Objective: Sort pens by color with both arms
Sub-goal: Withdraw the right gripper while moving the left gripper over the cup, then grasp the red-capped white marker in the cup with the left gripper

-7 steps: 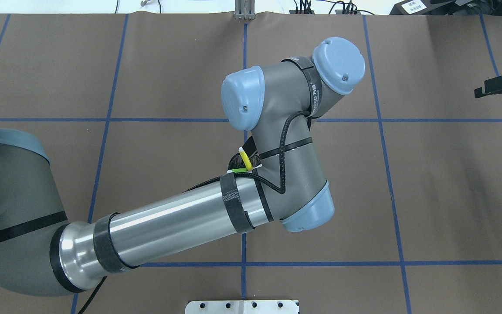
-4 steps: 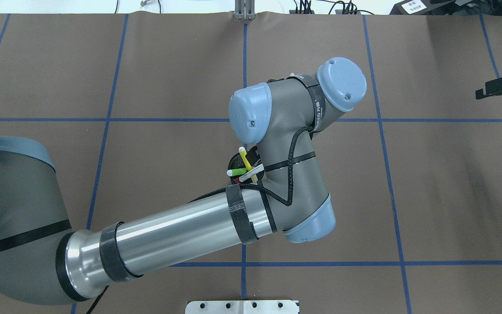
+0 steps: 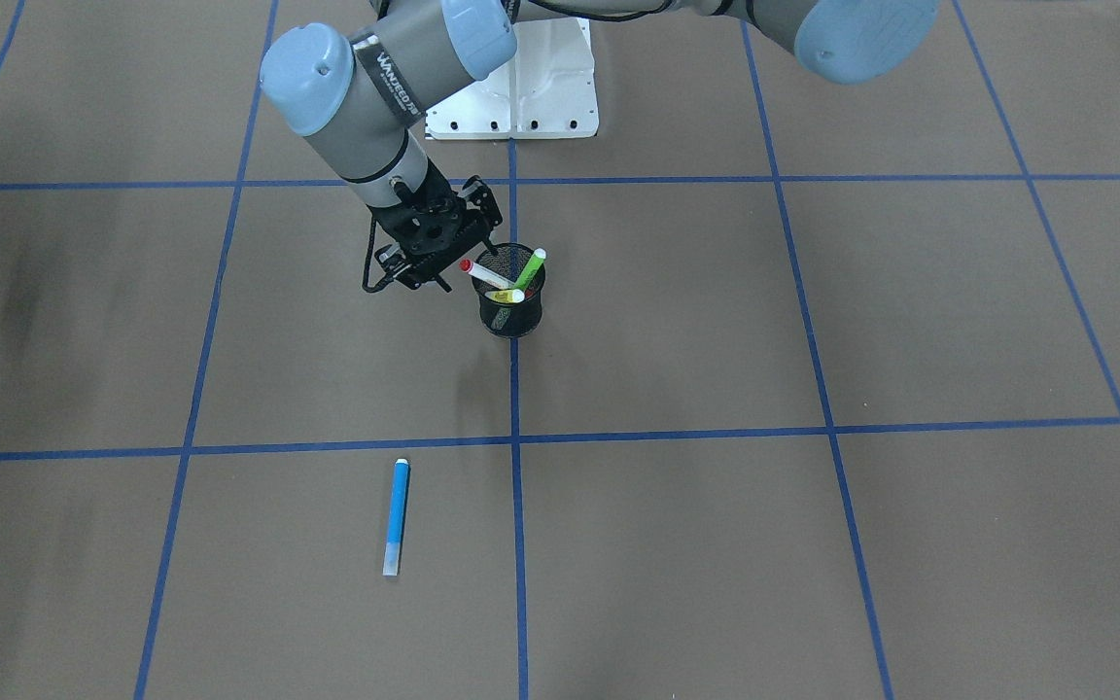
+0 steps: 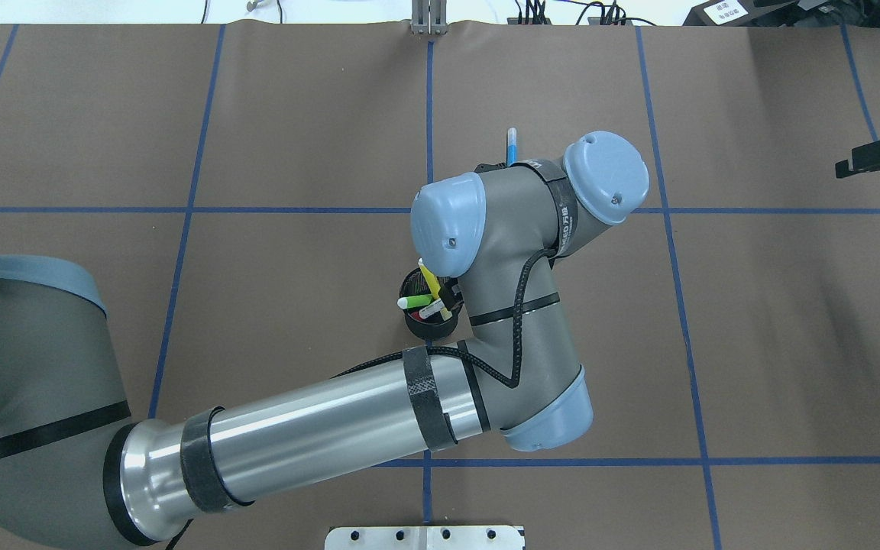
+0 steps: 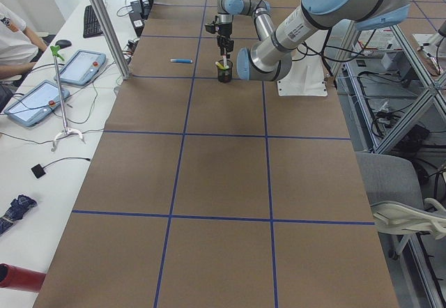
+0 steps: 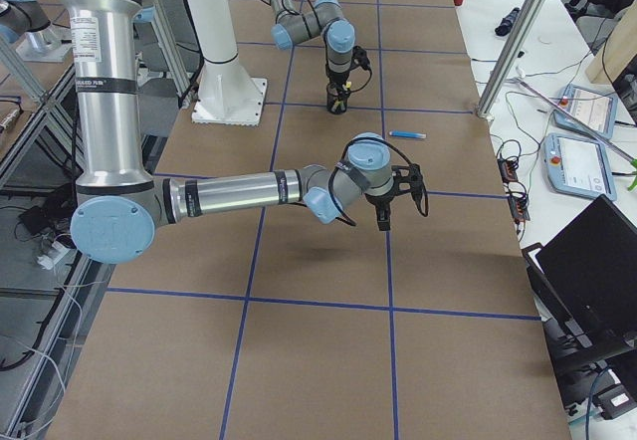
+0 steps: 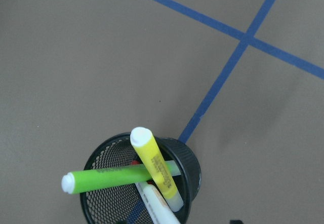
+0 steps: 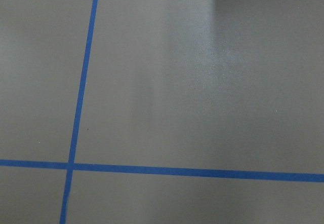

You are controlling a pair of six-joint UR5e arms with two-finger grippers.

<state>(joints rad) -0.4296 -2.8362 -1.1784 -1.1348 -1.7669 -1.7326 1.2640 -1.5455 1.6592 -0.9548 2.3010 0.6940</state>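
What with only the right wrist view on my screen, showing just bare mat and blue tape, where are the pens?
Observer: Three stand in a black mesh cup: the green pen, the yellow pen and the white pen with red cap.
Operator: And the blue one?
Observer: The blue pen lies flat on the mat, apart from the cup.
Operator: Is either arm near the cup?
Observer: The left claw hangs beside the cup's rim, by the white pen's cap; whether it grips, I cannot tell.
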